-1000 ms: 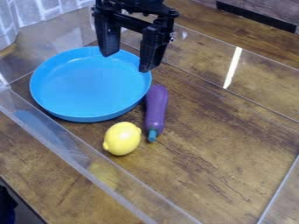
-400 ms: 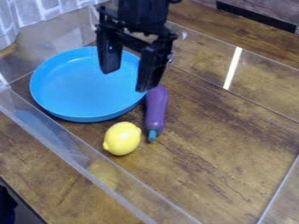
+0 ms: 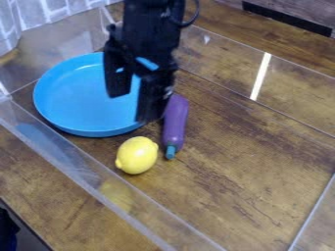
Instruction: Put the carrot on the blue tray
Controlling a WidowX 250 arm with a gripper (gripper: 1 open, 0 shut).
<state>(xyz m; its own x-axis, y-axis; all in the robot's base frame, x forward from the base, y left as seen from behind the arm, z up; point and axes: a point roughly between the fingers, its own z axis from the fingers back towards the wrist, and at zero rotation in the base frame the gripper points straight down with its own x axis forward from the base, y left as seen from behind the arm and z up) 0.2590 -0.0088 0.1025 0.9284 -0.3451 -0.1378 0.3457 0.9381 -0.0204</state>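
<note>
The carrot [image 3: 137,155] is a small yellow, lemon-shaped toy fruit lying on the wooden table just in front of the blue tray [image 3: 72,98], a round shallow plate with a raised rim. My black gripper [image 3: 136,90] hangs open above the tray's right edge, pointing straight down, with nothing between its fingers [image 3: 118,80]. It stands a little behind and above the yellow fruit, apart from it.
A long purple eggplant [image 3: 174,122] with a green stem lies right of the tray, beside the yellow fruit and close to my right finger. A clear plastic wall runs along the table's left and front edges. Bare wood extends to the right.
The gripper has come down and toward the camera, from behind the tray to over its right edge, and has rolled about its own axis. It stayed open. Nothing else moved.
</note>
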